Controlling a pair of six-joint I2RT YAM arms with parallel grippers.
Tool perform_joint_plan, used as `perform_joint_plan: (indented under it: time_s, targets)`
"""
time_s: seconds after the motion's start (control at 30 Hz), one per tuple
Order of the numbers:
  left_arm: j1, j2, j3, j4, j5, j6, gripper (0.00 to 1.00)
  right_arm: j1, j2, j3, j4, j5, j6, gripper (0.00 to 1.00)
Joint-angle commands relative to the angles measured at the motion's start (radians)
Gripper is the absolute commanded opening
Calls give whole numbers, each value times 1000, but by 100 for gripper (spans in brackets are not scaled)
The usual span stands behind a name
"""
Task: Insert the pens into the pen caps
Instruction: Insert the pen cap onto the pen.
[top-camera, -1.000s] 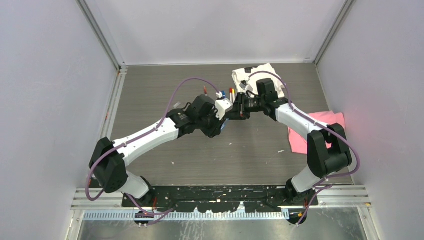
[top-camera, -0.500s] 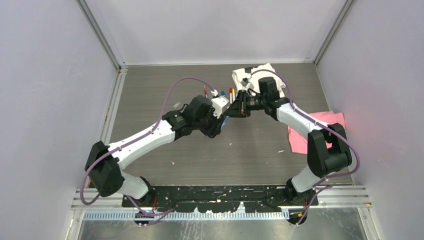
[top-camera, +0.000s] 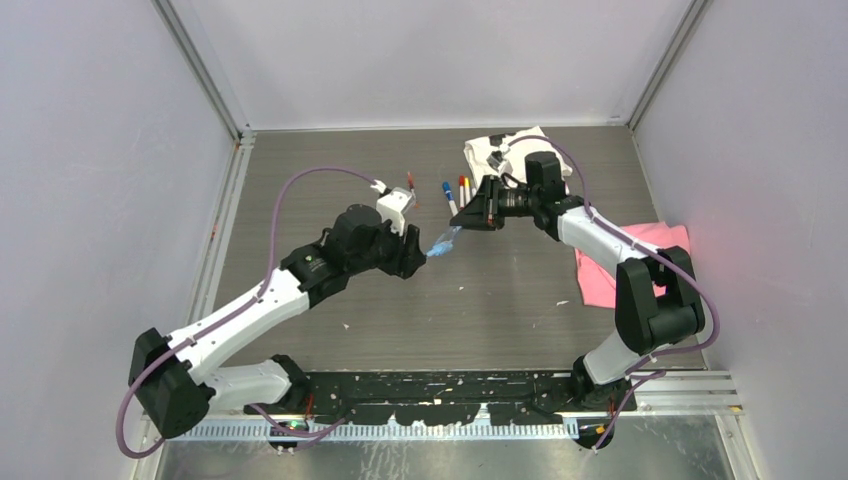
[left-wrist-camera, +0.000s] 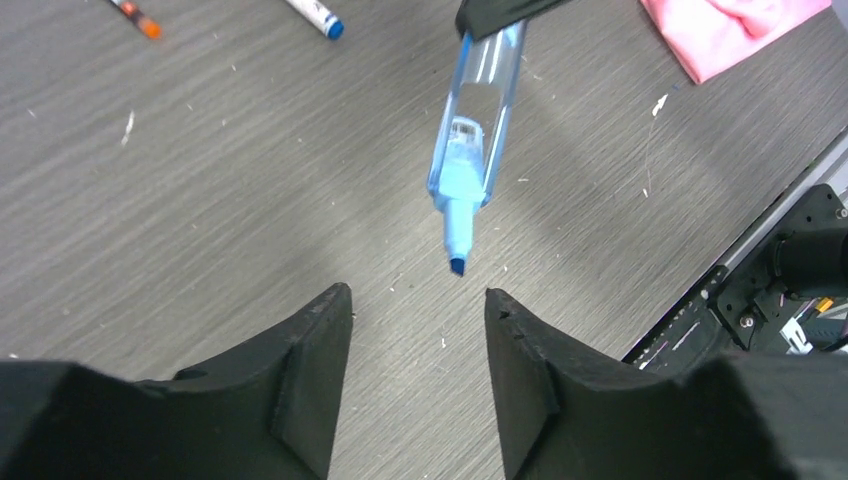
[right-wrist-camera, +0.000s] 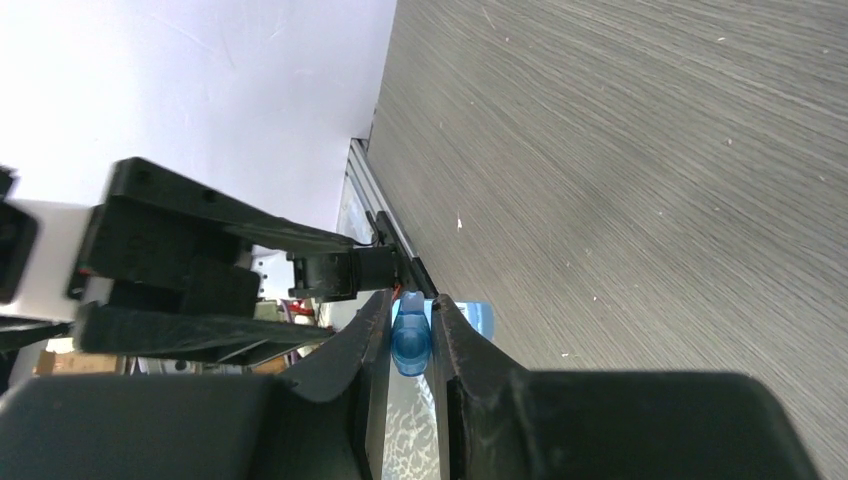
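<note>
A light-blue translucent pen (left-wrist-camera: 470, 150) with a bare chisel tip hangs in the air over the table. My right gripper (right-wrist-camera: 410, 300) is shut on its rounded blue end (right-wrist-camera: 410, 338), and the pen (top-camera: 443, 243) slants from the right gripper (top-camera: 480, 215) towards the left one. My left gripper (left-wrist-camera: 418, 300) is open and empty, a little short of the pen's tip; from above the left gripper (top-camera: 418, 262) sits just left of it. A blue-tipped pen (top-camera: 449, 195), a red and yellow pair (top-camera: 464, 187) and a reddish pen (top-camera: 411, 181) lie on the table behind. No separate pen caps show.
A crumpled white cloth (top-camera: 510, 150) lies at the back right, behind the right wrist. A pink cloth (top-camera: 640, 262) lies at the right edge. Grey walls close in both sides and the back. The arm bases' black rail (top-camera: 440, 385) runs along the near edge.
The left gripper has opened and drawn back to the left, away from the right gripper. The light-blue pen stays in the right gripper, which has barely moved.
</note>
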Motion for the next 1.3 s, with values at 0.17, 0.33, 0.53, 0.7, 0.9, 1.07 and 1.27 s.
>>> perform_joint_plan:
  time_s: [0.17,0.33,0.53,0.7,0.9,1.07,1.27]
  targets:
    - [31,-156,-319,489,224,7,51,-13,-69,23,39,-163,-103,1]
    - [32,-289,-537,783,220,105,65,-13,-84,111,-185,-220,-297,1]
    - [33,-273,-524,825,328,136,70,-11,-89,274,-538,-246,-589,1]
    - [32,-176,-486,929,425,106,70,-5,-101,387,-714,-272,-729,1]
    - [31,-77,-431,1052,526,56,67,4,-125,451,-802,-296,-793,1]
    - [31,12,-388,1154,585,-5,64,9,-133,495,-849,-316,-823,1]
    - [28,82,-346,1224,633,-51,60,13,-134,518,-867,-332,-829,1]
